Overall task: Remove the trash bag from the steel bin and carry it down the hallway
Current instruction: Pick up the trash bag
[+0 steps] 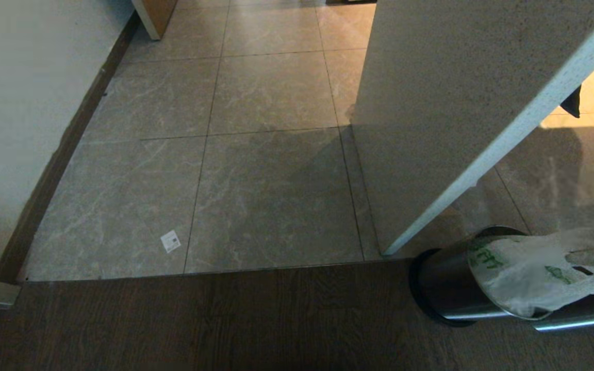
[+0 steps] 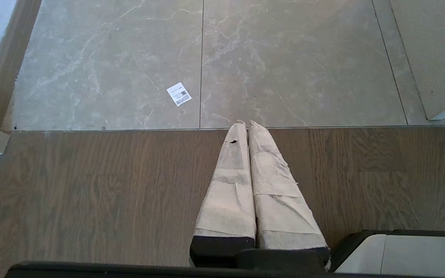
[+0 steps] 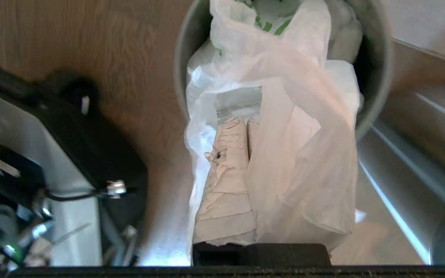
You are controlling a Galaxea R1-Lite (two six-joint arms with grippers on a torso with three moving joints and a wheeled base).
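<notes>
Hallway: glossy grey-beige marbled tiles running away ahead, white wall and dark skirting along the left side. The tiles end at a straight seam; nearer than that the floor is dark wood plank.

A pale speckled wall panel cuts in from the upper right, its lower corner coming down near the seam, just beside the bin.

Steel bin: dark brushed cylinder with a black base, standing on the wood floor at the lower right, close to the panel's corner. A bright metal rail runs just beside it towards the right edge.

Trash bag: thin white plastic with green print, its lower part in the mouth of the bin, the upper part pulled out and stretched sideways to the right. From the right wrist view the bag rises out of the round opening and drapes over one side of the gripper.

Right gripper: above the bin's mouth, its cloth-wrapped fingers pressed together with a fold of the bag's film pinched between them. In the head view it sits at the far right edge, mostly hidden behind the bag.

Left gripper: hanging over the wood floor, tips near the tile seam, wrapped fingers closed against each other, holding nothing.

Small white printed label lying on a tile near the seam.
</notes>
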